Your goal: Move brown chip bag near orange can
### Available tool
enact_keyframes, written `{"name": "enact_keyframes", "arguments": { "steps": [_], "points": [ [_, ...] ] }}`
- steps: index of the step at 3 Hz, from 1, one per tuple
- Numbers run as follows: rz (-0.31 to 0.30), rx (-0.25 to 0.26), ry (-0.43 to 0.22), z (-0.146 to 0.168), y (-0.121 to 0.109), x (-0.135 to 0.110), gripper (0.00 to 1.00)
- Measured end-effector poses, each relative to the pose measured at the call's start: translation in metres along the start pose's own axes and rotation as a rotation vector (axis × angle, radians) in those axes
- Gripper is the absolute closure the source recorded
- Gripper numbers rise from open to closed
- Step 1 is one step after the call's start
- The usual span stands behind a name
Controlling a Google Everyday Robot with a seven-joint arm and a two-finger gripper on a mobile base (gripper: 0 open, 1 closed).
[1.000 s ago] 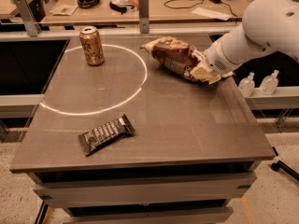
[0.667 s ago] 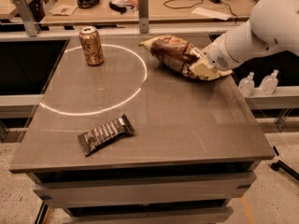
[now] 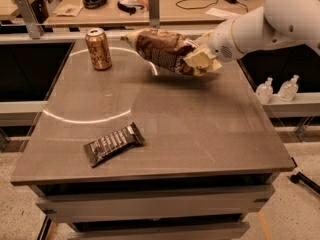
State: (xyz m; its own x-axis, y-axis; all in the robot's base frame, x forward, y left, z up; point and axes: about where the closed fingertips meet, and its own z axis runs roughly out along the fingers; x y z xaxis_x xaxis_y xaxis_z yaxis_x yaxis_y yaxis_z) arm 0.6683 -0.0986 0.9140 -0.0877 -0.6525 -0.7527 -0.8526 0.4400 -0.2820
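The gripper (image 3: 202, 60) pinches the pale-yellow right end of the brown chip bag (image 3: 161, 49), which stretches away to its left, held above the table (image 3: 200, 129) (a shadow lies beneath). The orange can (image 3: 98, 49) stands upright farther left, near the bag's free end but not touching it.

- The end effector (image 3: 200, 60) is clamped on the right end of the brown chip bag (image 3: 162, 49), above the back of the tabletop (image 3: 210, 134). It covers that end of the bag, and where one stops and the other starts is hard to tell.
- The arm (image 3: 270, 21) is cut off by the top and right edges.
- The bag's white lettering is too blurred to read.
- The bag hides a stretch of the pale ring (image 3: 80, 119) of light reflected in the tabletop.
- The dark markings on the orange can (image 3: 98, 49) are too small to make out.
- The print on the dark wrapped bar (image 3: 114, 144) is illegible.
- The desk (image 3: 165, 11) behind is cut off by the top edge, and its clutter is too small to identify.
- The cabinet (image 3: 150, 204) under the tabletop runs off the bottom edge.
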Motion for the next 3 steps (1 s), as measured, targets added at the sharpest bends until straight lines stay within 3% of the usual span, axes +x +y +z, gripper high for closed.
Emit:
{"name": "enact_keyframes", "arguments": {
  "steps": [3],
  "points": [
    [-0.048, -0.098, -0.093, 0.032, 0.026, -0.042, 1.0]
  ]
}}
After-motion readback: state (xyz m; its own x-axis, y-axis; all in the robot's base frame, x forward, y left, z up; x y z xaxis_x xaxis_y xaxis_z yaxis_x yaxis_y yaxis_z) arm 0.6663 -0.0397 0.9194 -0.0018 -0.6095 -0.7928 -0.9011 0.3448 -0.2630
